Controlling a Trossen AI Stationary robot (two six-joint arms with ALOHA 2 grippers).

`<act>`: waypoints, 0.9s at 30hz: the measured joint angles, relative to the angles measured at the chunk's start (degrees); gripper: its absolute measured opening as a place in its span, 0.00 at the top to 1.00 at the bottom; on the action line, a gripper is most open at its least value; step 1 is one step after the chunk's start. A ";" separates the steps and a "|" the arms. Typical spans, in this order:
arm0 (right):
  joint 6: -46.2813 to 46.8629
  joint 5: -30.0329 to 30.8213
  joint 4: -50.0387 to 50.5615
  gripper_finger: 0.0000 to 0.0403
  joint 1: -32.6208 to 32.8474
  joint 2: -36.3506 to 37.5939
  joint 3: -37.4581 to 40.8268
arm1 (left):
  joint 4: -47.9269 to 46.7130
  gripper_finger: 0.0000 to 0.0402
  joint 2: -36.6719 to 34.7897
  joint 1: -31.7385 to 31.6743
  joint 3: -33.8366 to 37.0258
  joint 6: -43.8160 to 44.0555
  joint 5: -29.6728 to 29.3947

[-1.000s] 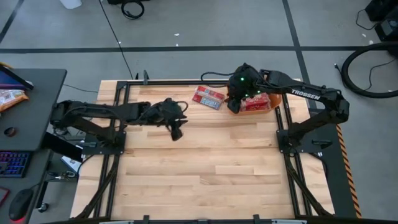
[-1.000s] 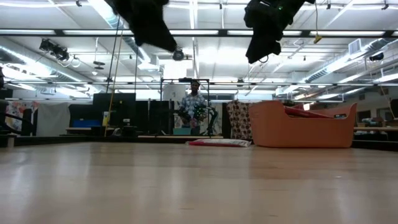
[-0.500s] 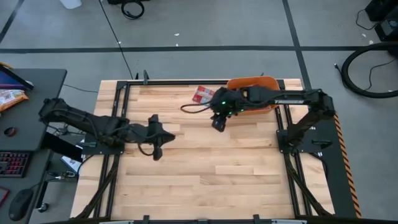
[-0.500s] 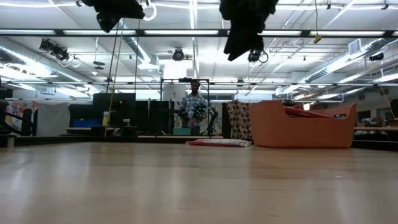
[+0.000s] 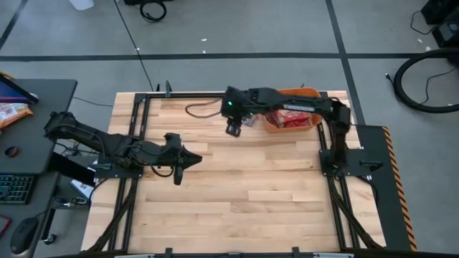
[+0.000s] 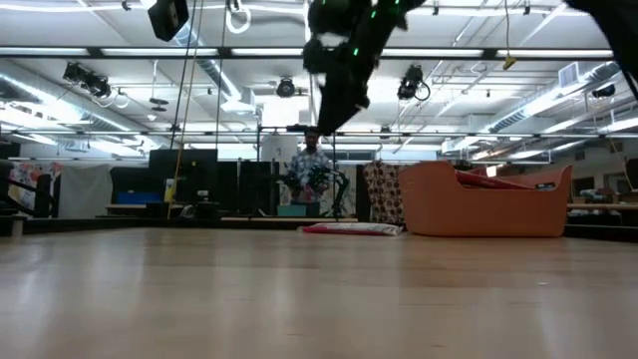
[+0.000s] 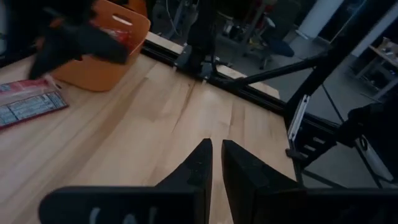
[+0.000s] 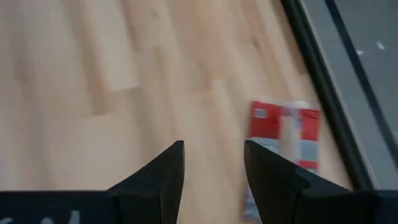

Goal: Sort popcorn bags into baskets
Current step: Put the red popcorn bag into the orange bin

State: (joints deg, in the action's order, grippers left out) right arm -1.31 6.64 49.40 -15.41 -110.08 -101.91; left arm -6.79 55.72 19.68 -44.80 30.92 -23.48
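The orange tub [image 5: 310,92] stands at the table's far right with several red popcorn bags [image 5: 290,118] inside; in the low view the tub [image 6: 488,204] shows bags above its rim. One red bag [image 8: 283,134] lies flat on the wood just left of the tub, also seen as a bag [image 6: 349,228] in the low view and a bag [image 7: 28,102] in the left wrist view. My right gripper [image 8: 211,149] hovers open above this bag, left of the tub [image 5: 233,131]. My left gripper [image 7: 214,149] is shut, mid-table on the left [image 5: 178,175].
Bare wood planks lie between the two arms and across the near half of the table. Black frame rails run along the far edge [image 5: 193,93] and both sides. A person stands in the room beyond the table [image 6: 311,165].
My right gripper has swung from above the tub toward the table's left, ending over the loose bag. My left gripper has pulled back toward the table's near-left and now holds still.
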 joint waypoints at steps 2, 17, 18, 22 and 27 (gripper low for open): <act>-1.76 1.59 -0.07 0.58 -2.21 -2.57 -1.60 | -0.03 0.90 0.03 0.00 0.00 0.55 -0.92; -12.84 5.28 3.12 0.58 -13.37 -16.78 -4.61 | -0.83 0.90 -0.38 0.00 0.00 0.23 -15.91; -12.88 5.23 3.68 0.58 -13.45 -17.40 -4.59 | -0.78 0.90 -0.70 -0.03 0.00 0.37 -15.94; -13.64 4.00 5.43 0.58 -13.40 -19.26 -4.59 | -1.20 0.90 -1.49 -0.63 0.00 -0.03 -15.81; -11.99 -8.65 9.99 0.58 -12.03 -20.15 -4.59 | -1.78 0.90 -2.56 -0.66 -0.02 -0.08 -15.57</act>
State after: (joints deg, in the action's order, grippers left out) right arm -13.30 -2.01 59.38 -27.44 -130.23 -106.50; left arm -8.56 53.16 19.03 -44.82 30.84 -39.05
